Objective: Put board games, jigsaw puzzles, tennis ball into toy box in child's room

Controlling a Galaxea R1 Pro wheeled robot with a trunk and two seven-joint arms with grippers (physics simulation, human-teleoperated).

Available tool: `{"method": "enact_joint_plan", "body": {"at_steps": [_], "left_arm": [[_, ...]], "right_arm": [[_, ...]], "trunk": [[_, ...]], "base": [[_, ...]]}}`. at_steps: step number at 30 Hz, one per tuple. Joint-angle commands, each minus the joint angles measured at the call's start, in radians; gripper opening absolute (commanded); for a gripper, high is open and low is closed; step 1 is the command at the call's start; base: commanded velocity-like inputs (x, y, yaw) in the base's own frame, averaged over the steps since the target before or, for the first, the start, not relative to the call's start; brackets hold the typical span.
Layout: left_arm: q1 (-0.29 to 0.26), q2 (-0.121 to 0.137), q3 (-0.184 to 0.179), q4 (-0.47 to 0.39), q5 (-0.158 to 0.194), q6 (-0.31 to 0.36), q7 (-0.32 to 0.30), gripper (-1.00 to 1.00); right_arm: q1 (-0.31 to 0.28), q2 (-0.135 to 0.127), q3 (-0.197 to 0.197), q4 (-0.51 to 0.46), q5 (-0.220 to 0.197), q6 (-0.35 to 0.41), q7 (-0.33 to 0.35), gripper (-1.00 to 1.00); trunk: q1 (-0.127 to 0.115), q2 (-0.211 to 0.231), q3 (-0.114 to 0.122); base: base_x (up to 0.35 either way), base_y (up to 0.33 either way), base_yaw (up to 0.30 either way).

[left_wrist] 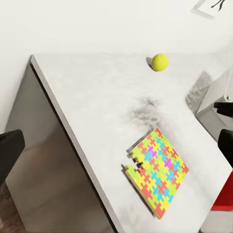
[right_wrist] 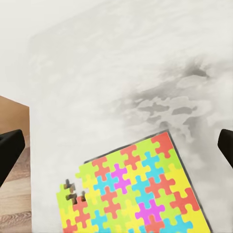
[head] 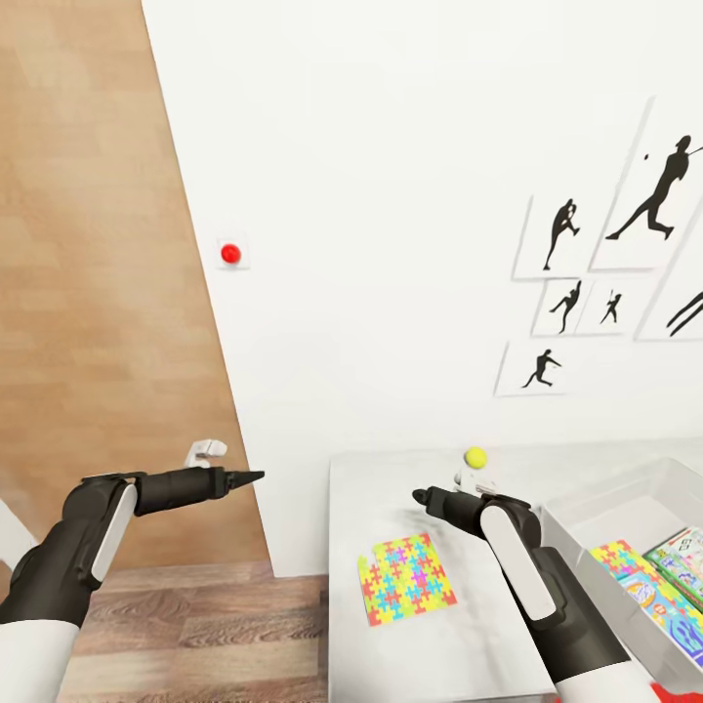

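Observation:
One jigsaw puzzle (head: pixel 408 578) (left_wrist: pixel 156 171) (right_wrist: pixel 131 189) lies flat near the left end of the table (head: pixel 381 488). The tennis ball (head: pixel 475 456) (left_wrist: pixel 159 61) rests further back, near the wall. At the right stands the grey toy box (head: pixel 586 508), holding a second puzzle (head: pixel 615 557) and two board games (head: pixel 683 552) (head: pixel 664 605). My right gripper (head: pixel 422 496) hovers open over bare tabletop between the puzzle and the ball, holding nothing. My left gripper (head: pixel 249 477) is open and empty, off the table's left end, above the floor.
A white wall runs behind the table, with a red round button (head: pixel 230 254) and black sports silhouette pictures (head: pixel 561 234). Wood-plank floor (head: pixel 195 605) lies left of the table. A small white fixture (head: pixel 207 451) sits by the wall near my left gripper.

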Motion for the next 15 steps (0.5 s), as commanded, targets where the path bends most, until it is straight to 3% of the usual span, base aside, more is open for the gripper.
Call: {"method": "enact_joint_plan", "body": {"at_steps": [1,15], "left_arm": [[-0.001,0.000,0.000,0.000,0.004,0.006,-0.002,1.00],[-0.001,0.000,-0.001,0.000,0.006,0.004,-0.002,1.00]], "right_arm": [[-0.001,-0.001,0.002,-0.001,-0.010,0.001,-0.010,1.00],[-0.001,-0.002,0.003,0.001,-0.009,0.001,-0.010,1.00]], "trunk": [[0.001,-0.002,-0.004],[0.001,-0.002,-0.027]], "base": [[0.000,0.000,0.000],[0.000,0.000,0.000]]}}
